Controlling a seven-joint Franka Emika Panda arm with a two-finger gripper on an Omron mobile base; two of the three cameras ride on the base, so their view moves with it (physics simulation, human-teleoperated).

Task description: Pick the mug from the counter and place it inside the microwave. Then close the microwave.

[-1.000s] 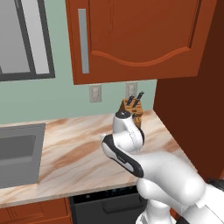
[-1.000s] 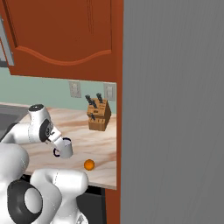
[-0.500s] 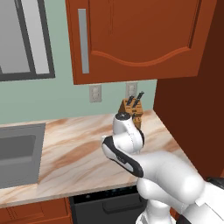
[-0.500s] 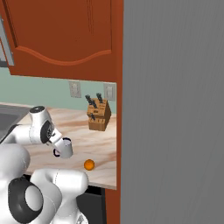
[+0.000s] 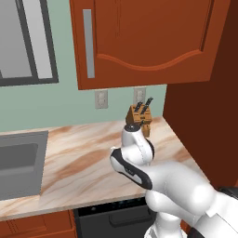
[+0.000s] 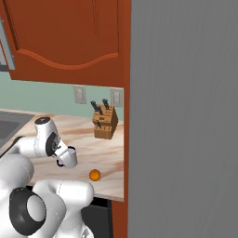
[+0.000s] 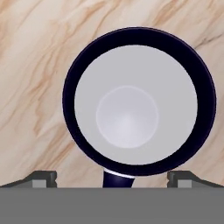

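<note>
The white mug [image 7: 131,109] with its dark blue rim stands upright on the marbled counter [image 7: 35,65], seen straight from above, its dark handle [image 7: 117,179] pointing toward the hand. My gripper [image 7: 112,177] is open, and its two fingertips [image 7: 43,177] stand wide apart on either side of the handle, above the mug. In the right base view the mug [image 6: 70,154] sits under the hand near the counter's front edge [image 6: 104,193]. The arm hides it in the left base view. The microwave is out of view.
A small orange fruit [image 6: 95,175] lies just right of the mug. A wooden knife block [image 6: 104,122] [image 5: 139,118] stands against the back wall. The grey sink [image 5: 18,162] is at the left. Red-brown cabinets [image 5: 148,37] hang overhead, and a tall grey panel [image 6: 186,116] closes off the right.
</note>
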